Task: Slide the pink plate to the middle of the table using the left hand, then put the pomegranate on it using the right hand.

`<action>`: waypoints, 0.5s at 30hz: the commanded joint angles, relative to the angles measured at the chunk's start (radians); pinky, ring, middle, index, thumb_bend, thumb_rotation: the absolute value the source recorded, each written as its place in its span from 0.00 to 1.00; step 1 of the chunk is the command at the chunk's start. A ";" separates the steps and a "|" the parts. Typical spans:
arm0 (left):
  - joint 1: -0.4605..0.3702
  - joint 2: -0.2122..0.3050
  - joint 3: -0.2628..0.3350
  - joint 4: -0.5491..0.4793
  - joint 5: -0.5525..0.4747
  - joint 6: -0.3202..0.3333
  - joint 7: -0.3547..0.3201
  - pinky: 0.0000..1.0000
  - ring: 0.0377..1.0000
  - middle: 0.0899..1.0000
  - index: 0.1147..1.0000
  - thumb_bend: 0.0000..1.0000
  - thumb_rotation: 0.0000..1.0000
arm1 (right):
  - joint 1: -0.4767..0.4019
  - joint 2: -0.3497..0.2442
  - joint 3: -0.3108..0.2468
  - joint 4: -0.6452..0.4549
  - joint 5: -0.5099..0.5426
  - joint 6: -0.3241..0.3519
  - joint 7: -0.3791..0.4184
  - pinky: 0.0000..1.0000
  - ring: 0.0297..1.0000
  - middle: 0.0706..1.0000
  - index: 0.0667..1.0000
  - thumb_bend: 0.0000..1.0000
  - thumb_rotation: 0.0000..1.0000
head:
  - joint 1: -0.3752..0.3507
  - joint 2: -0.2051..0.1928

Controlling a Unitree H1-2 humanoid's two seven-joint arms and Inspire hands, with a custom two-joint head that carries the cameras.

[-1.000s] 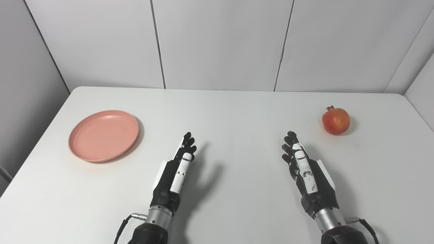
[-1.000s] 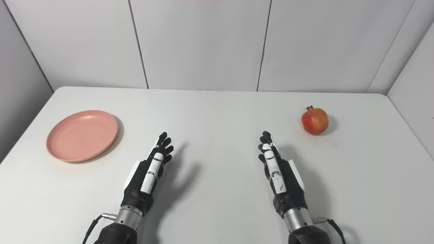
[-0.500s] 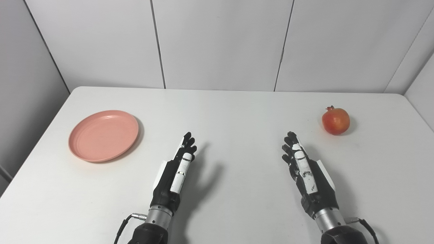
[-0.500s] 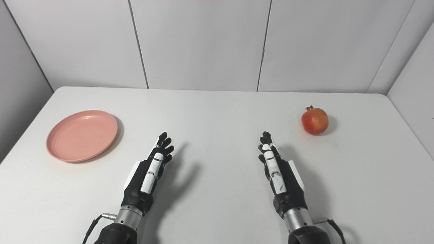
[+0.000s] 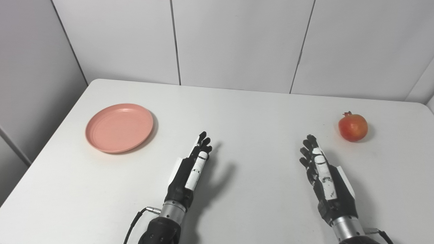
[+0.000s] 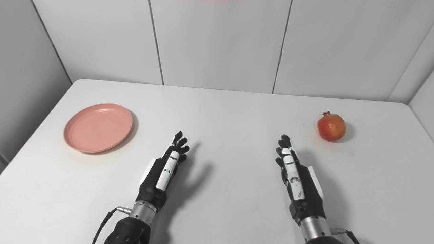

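A round pink plate (image 5: 119, 127) lies flat on the left part of the white table (image 5: 251, 112), with nothing on it. The red-orange pomegranate (image 5: 353, 127) stands on the table at the far right. My left hand (image 5: 191, 169) hovers near the front middle, open, fingers stretched forward, well to the right of the plate. Over at the front right my right hand (image 5: 323, 176) is open too, its fingertips a short way short of the pomegranate and to its left. Neither hand touches anything.
White wall panels (image 5: 237, 40) rise behind the table's far edge, and a grey wall (image 5: 30, 84) runs along its left side. A cable (image 5: 134, 225) hangs from my left wrist near the front edge.
The whole picture has shifted right and slightly tilted, so the camera has turned left. The plate, the pomegranate and both hands keep their places on the table.
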 commanded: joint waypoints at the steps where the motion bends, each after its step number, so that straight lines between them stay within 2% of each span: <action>1: 0.008 -0.030 -0.019 0.000 0.022 -0.029 0.016 0.95 0.95 0.97 0.97 0.38 1.00 | -0.014 -0.012 -0.007 -0.018 0.020 -0.061 0.017 1.00 1.00 1.00 1.00 0.20 1.00 | 0.036 -0.009; 2: 0.007 -0.033 -0.024 0.005 0.030 -0.031 0.022 0.95 0.95 0.97 0.96 0.38 1.00 | -0.014 -0.017 -0.008 -0.018 0.025 -0.063 0.022 1.00 1.00 1.00 1.00 0.20 1.00 | 0.036 -0.009; 3: 0.005 -0.039 -0.030 0.014 0.036 -0.028 0.027 0.95 0.95 0.97 0.96 0.38 1.00 | -0.013 -0.025 -0.012 -0.013 0.026 -0.072 0.025 1.00 1.00 1.00 1.00 0.20 1.00 | 0.080 -0.027; 7: 0.000 -0.055 -0.046 0.040 0.050 -0.026 0.041 0.95 0.96 0.97 0.97 0.36 1.00 | -0.013 -0.035 -0.031 0.006 0.065 -0.091 0.042 1.00 1.00 1.00 1.00 0.20 1.00 | 0.132 -0.057; 15: -0.003 -0.077 -0.062 0.068 0.074 -0.030 0.060 0.96 0.97 0.98 0.97 0.37 1.00 | -0.014 -0.042 -0.042 0.015 0.112 -0.084 0.060 1.00 1.00 1.00 1.00 0.18 1.00 | 0.179 -0.079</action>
